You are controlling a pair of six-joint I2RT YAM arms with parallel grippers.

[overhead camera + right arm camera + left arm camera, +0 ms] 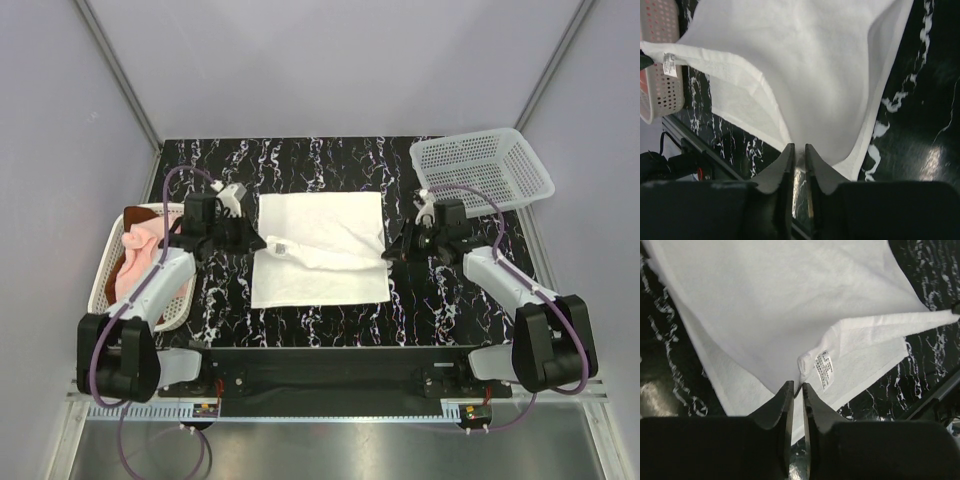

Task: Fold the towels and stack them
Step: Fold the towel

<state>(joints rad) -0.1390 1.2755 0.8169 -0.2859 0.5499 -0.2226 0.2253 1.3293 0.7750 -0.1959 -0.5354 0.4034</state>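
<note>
The white towel [320, 250] lies in the middle of the black marbled table, with one edge lifted and stretched across it as a fold. My left gripper [262, 243] is shut on the towel's left corner next to the care label [824, 369]; the cloth [765, 315] fans out ahead of the fingers. My right gripper [390, 254] is shut on the towel's right corner; the towel [810, 65] spreads ahead of it. The pale pink towel [135, 262] and the rust-brown towel [140, 217] lie crumpled in the left basket.
A white mesh basket [112, 262] stands at the table's left edge; it also shows in the right wrist view [660, 60]. A second, empty white mesh basket [480, 170] stands at the far right. The table's front rail [320, 375] runs along the near edge.
</note>
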